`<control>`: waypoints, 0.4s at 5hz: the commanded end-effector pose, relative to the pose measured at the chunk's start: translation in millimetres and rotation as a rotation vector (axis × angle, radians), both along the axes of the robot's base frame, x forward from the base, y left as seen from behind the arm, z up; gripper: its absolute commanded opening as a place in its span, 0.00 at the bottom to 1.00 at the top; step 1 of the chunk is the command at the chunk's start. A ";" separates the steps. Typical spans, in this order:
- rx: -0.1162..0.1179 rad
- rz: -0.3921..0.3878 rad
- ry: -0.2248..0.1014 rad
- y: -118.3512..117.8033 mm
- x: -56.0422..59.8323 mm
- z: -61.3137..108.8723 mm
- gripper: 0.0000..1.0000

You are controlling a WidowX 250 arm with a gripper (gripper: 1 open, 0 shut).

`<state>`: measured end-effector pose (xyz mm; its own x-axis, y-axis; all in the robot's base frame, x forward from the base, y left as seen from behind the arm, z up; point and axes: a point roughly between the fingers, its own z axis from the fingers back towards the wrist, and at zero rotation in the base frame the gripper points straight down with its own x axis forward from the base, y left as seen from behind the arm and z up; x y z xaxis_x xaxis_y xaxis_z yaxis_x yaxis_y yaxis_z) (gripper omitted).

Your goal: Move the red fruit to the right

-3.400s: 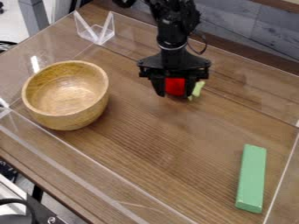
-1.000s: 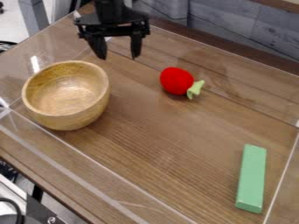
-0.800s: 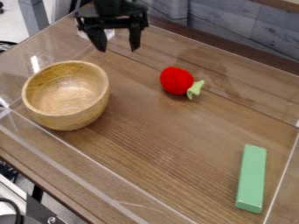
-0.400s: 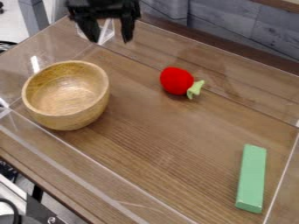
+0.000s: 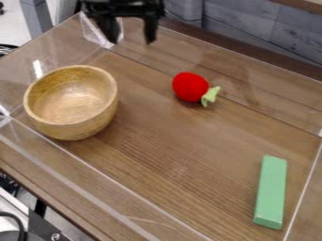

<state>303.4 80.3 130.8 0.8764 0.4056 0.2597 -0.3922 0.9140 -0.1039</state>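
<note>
4 items catalogued, 3 of them on the wooden tabletop [image 5: 189, 160], which is ringed by a clear acrylic wall.

1. Black robot gripper [image 5: 134, 34], upper left of the frame, at the top edge. Fingers spread wide, nothing between them. Over the last second it has lifted further toward the top edge, well apart from the fruit it earlier stood over.
2. Small rounded bright red toy fruit [image 5: 190, 87] with a green leafy stem, centre of the frame, slightly right, resting free on the wood. Its position matches the release spot; no shift since the gripper left.
3. Round light wooden bowl [image 5: 71, 100], left of the frame, empty.
4. Green rectangular block [image 5: 270, 191], lower right of the frame, lying flat.

Assessment: fruit released, arm retreating; the move to the right looks finished, or nearly so.
</note>
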 end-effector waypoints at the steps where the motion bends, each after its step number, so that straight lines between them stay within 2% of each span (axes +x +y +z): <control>1: 0.032 0.050 -0.031 -2.7 3.5 3.2 1.00; 2: 0.043 0.080 -0.019 -4.0 3.7 -0.1 1.00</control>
